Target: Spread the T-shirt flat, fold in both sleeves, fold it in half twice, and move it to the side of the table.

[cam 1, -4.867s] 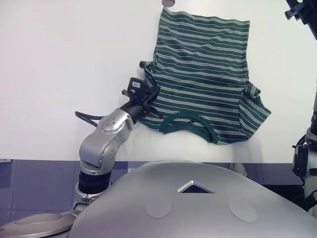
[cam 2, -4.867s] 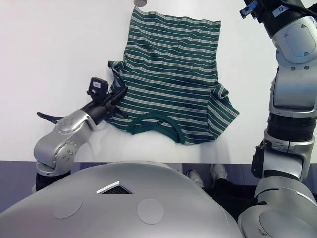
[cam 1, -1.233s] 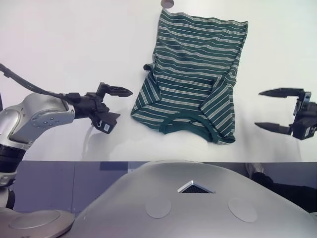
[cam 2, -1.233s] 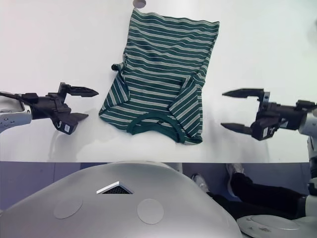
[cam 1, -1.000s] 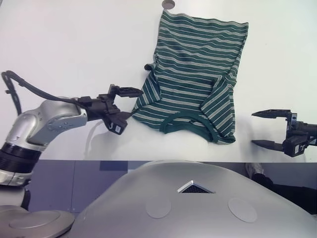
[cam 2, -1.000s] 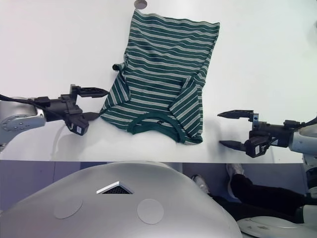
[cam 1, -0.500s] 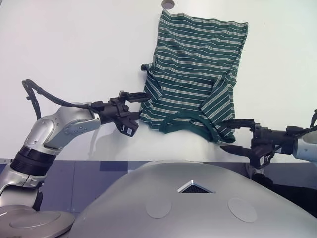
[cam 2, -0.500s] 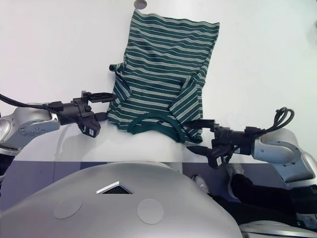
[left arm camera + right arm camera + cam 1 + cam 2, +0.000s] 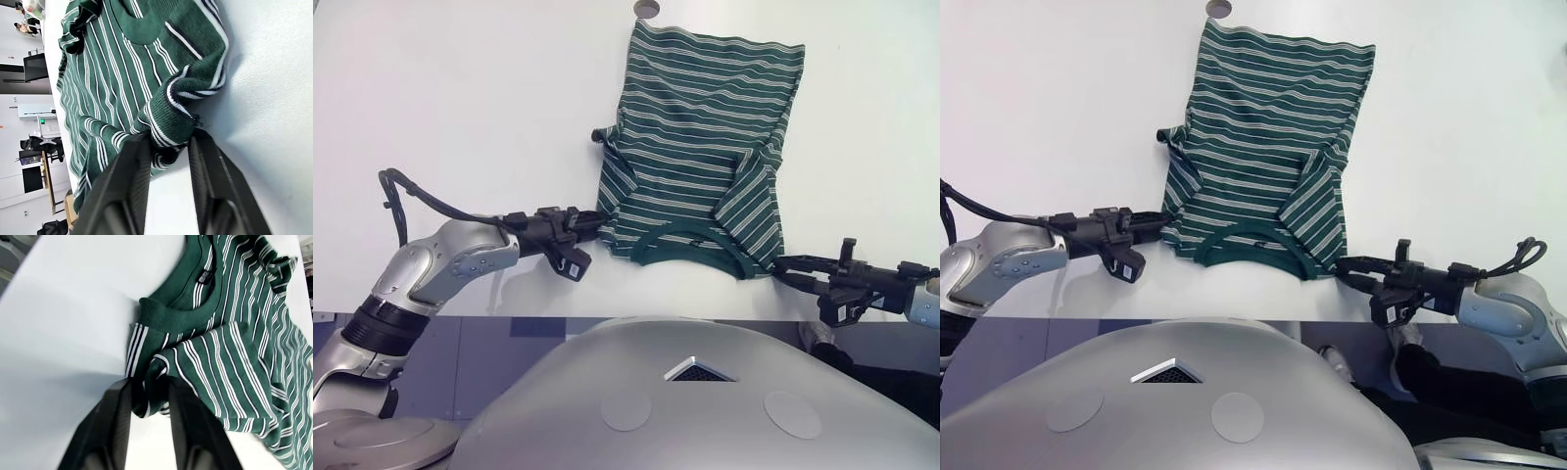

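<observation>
Closing on the T-shirt (image 9: 705, 147) at both collar-end corners.
Being pinched by the left gripper (image 9: 595, 223) at one shoulder corner, by the right gripper (image 9: 780, 263) at the other; lying on the white table (image 9: 460, 117), sleeves folded in, collar nearest the robot.

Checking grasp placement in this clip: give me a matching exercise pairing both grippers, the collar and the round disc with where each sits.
1 left gripper
2 right gripper
3 collar
4 round disc

A T-shirt's near edge, middle
B on the table, by far left corner
C jaws closing on near right corner
D jaws closing on near left corner

Pairs: 1-D, 2-C, 3-A, 4-B
</observation>
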{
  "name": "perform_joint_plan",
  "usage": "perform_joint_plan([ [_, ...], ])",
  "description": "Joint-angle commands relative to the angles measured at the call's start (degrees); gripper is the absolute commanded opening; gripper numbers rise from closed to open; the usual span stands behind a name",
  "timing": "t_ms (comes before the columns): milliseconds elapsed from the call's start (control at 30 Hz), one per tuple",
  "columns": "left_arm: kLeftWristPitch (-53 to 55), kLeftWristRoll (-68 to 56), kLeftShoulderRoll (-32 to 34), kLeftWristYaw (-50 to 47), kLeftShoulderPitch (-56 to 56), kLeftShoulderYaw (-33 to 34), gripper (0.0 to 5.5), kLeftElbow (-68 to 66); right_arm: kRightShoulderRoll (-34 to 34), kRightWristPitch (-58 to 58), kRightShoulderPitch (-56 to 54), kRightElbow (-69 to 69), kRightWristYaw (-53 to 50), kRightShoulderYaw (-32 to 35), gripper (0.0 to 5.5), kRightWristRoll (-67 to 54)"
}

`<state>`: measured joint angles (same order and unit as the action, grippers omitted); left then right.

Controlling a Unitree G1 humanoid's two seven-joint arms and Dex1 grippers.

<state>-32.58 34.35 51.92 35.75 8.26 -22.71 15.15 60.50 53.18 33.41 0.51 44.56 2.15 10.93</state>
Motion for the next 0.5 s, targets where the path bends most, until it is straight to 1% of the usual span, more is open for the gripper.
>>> perform_joint_plan([
  [33,2.3,2.5,-0.3,3.3,1.7,-2.3,0.49,-1.9,3.5,-9.1,1.2,-7.7,3.3,1.0,0.48,-3.7],
  [133,2.9,1.9,-0.9,4.0,1.1,-3.2,0.02,-1.5,4.4,-19.3,2.4,-19.8,5.8,1.9,0.02,-7.8],
  [233,4.2,1.6,-2.5,5.4,-0.4,-4.4,0.02,-1.2,2.1,-26.6,0.6,-26.2,6.3,-0.7,0.02,-7.1],
  [333,5.6,-1.2,-2.0,8.2,-0.8,-4.5,0.02,0.1,2.0,-29.4,-1.1,-25.9,8.4,-2.6,0.02,-8.3],
  [400,6.1,-11.9,2.0,15.0,-1.2,-4.3,0.02,2.8,5.5,-32.5,-2.0,-25.8,14.0,-3.5,0.02,-12.0],
  [433,6.6,-18.3,4.5,19.4,-2.0,-4.4,0.02,4.4,8.6,-35.4,-4.6,-25.9,18.9,-3.3,0.02,-16.4],
  [500,8.4,-27.1,7.4,26.9,-4.2,-4.5,0.02,5.9,13.9,-40.5,-11.4,-24.8,28.8,-3.1,0.02,-24.1],
])
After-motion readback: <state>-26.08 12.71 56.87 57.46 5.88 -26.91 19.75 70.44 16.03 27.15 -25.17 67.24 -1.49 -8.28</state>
